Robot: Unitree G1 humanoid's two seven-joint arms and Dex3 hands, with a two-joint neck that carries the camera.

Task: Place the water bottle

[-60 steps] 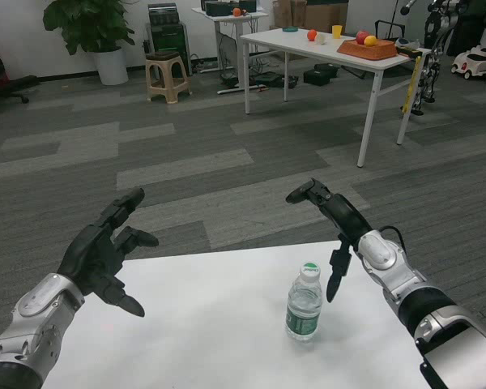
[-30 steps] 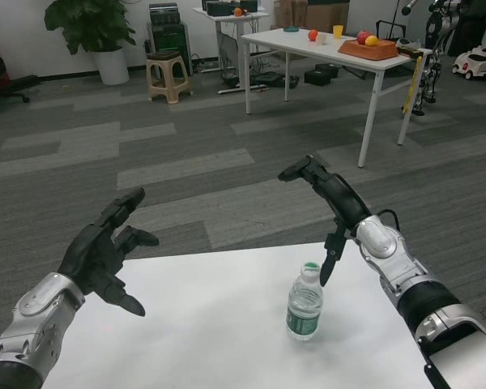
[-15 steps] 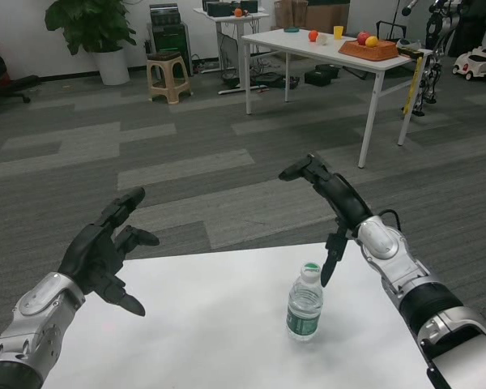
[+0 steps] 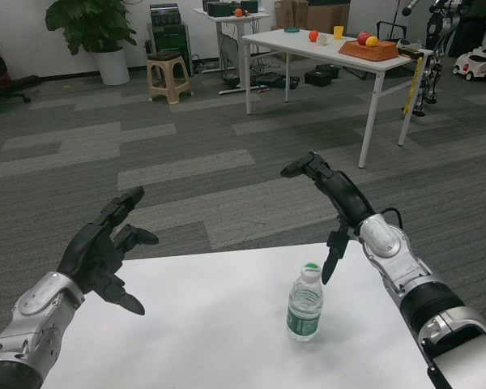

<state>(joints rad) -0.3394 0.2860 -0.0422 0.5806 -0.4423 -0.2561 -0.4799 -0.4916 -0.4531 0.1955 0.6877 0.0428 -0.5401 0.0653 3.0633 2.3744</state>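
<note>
Table: white top point(image 4: 211, 324) fills the near foreground, its far edge running across just beyond the bottle.
Bottle: clear water bottle point(image 4: 304, 305) stands upright on the table, right of centre, green label round its middle, white cap with a green top. Nothing touches it.
Right hand: black hand point(image 4: 334, 212) hangs above and just right of the bottle, fingers spread and holding nothing. One finger points down beside the cap with a small gap between them; the others reach up and to the left over the floor beyond the table edge.
Right arm: silver forearm point(image 4: 405, 279) comes in from the lower right corner, angled up toward the hand.
Left hand: black hand point(image 4: 104, 251) is raised at the table's left far edge, well apart from the bottle, fingers apart and empty, palm turned toward the middle.
Left arm: silver forearm point(image 4: 28, 324) rises from the lower left corner.
Floor: grey carpet point(image 4: 186, 162) in lighter and darker strips stretches away behind the table.
Far table: second white table point(image 4: 324, 49) stands in the upper right, carrying an orange tray point(image 4: 366, 49) with round fruit, a yellow cup point(image 4: 338, 32) and a red fruit point(image 4: 313, 36).
Stool: beige plastic stool point(image 4: 167, 74) sits on the carpet at upper left of centre.
Plant: green plant point(image 4: 89, 23) in a white pot stands by the far wall at upper left.
</note>
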